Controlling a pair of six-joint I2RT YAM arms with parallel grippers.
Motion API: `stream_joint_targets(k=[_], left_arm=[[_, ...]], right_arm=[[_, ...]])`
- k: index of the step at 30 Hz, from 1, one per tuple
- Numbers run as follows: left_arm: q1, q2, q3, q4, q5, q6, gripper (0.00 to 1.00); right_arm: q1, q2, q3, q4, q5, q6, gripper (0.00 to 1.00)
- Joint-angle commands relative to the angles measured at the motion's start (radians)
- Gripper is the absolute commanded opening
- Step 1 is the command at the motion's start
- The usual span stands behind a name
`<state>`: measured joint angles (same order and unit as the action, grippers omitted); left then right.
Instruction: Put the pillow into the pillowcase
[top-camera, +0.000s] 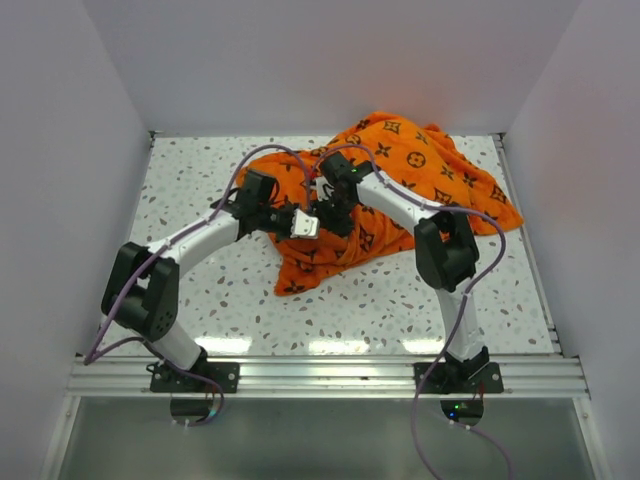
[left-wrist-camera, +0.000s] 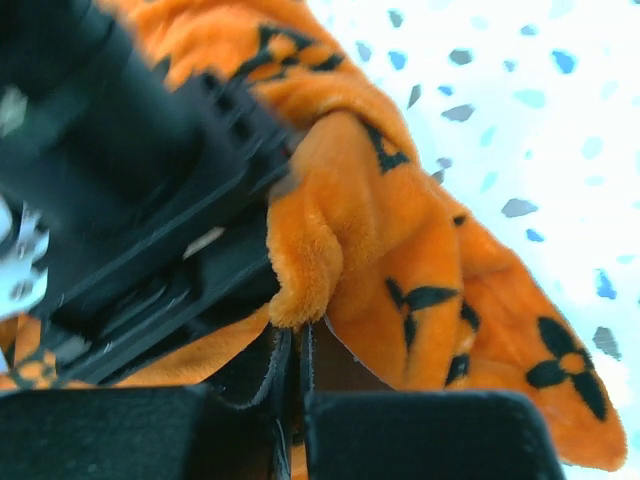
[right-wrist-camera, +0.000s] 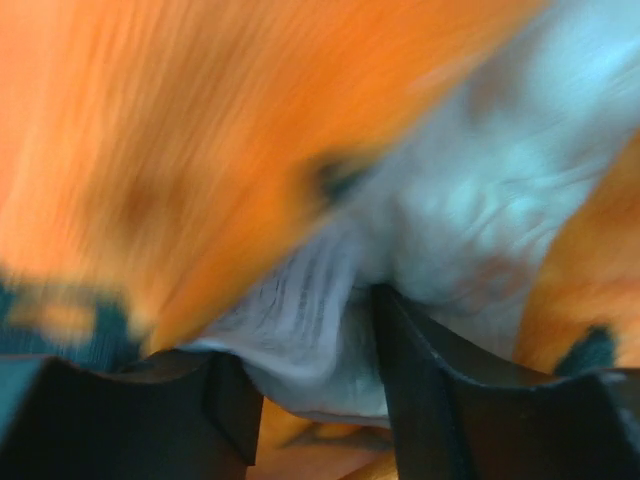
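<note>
Left gripper (left-wrist-camera: 297, 375): pinched almost fully together on a thin fold of the pillowcase (left-wrist-camera: 400, 250). Orange plush bunched right above the fingers (left-wrist-camera: 268, 372), then draped off to the right and down onto the speckled table (left-wrist-camera: 520, 90). Dark monogram motifs sharp on the near folds.

Right gripper (right-wrist-camera: 315, 395): open around white ribbed cloth, taken to be the pillow (right-wrist-camera: 340, 320), though badly blurred in the right wrist view. Jaws held part-way apart, with the white cloth wadded between them. Orange fabric lying over the white cloth above and to the left, more orange at the lower right. Black housing of the right gripper also filling the upper left of the left wrist view, just beside the pinched fold.

From above: left arm (top-camera: 200, 235) reaching in toward the right, right arm (top-camera: 400, 200) arched over and pointing down. Tips of the two nearly meeting above the near-left part of the pillowcase. Pillowcase crumpled in a heap from table centre to the far right, one corner trailing toward the near edge just below the grippers. Pillow almost wholly covered by the orange cloth, located where the two grippers meet.
</note>
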<state>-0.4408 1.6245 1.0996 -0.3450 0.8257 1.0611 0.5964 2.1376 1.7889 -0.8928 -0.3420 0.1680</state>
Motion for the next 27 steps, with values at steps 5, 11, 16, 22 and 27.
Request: stream_joint_targets(k=[5, 11, 16, 22, 27], left_arm=[[-0.105, -0.086, 0.016, -0.181, 0.282, 0.065, 0.00], [-0.090, -0.077, -0.004, -0.138, 0.268, 0.011, 0.00], [-0.030, -0.060, -0.012, 0.023, 0.291, -0.170, 0.00], [-0.012, -0.043, -0.014, 0.058, 0.285, -0.227, 0.00], [0.022, -0.008, -0.027, 0.031, 0.276, -0.214, 0.00]], right_arm=[[-0.018, 0.114, 0.129, 0.092, 0.264, 0.205, 0.61], [-0.030, 0.055, 0.130, 0.178, -0.150, 0.211, 0.52], [-0.058, -0.080, 0.043, 0.281, -0.400, 0.212, 0.47], [-0.118, -0.140, -0.079, 0.431, -0.630, 0.372, 0.54], [-0.119, -0.153, -0.019, 0.295, -0.566, 0.248, 0.37]])
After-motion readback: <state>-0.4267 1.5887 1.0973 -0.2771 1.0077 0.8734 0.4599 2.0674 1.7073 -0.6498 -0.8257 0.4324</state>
